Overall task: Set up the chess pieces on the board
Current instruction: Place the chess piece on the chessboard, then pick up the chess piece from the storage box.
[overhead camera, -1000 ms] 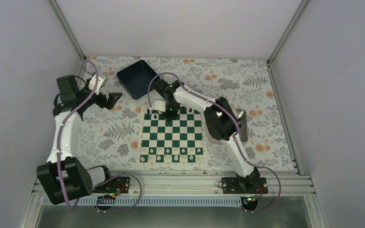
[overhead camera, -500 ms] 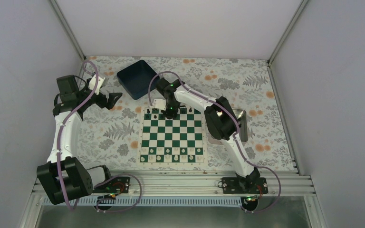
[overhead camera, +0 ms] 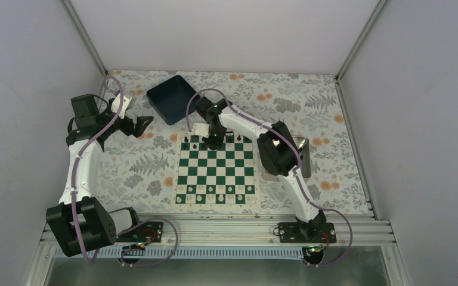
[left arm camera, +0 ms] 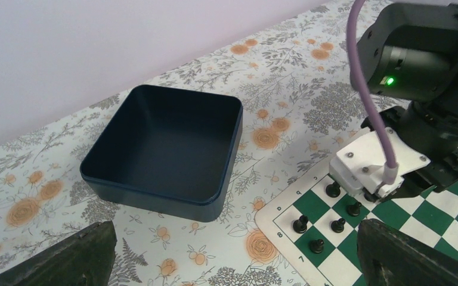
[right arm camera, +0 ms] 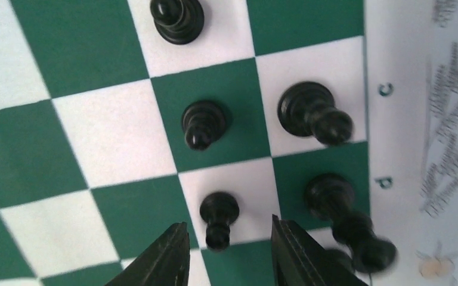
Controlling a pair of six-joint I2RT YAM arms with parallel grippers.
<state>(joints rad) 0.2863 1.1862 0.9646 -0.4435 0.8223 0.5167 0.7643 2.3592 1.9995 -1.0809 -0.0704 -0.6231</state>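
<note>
The green and white board [overhead camera: 216,170] lies mid-table. Several black chess pieces [overhead camera: 195,144] stand on its two far rows; small white pieces [overhead camera: 214,190] stand on the near rows. My right gripper [overhead camera: 213,142] hangs over the far left of the board. In the right wrist view it [right arm camera: 229,253] is open, its fingers either side of a black pawn [right arm camera: 219,217] without touching it. Other black pieces [right arm camera: 313,113] stand around it. My left gripper [overhead camera: 146,124] is open and empty, left of the board, above the cloth [left arm camera: 232,265]. Black pieces [left arm camera: 337,225] also show in the left wrist view.
A dark blue square bin [overhead camera: 172,98] sits at the far left of the board, empty inside in the left wrist view [left arm camera: 167,149]. A silver tray [overhead camera: 305,170] lies right of the board, mostly behind the right arm. White walls close in the table.
My right gripper has edged slightly toward the board's far edge. The left arm has not moved.
</note>
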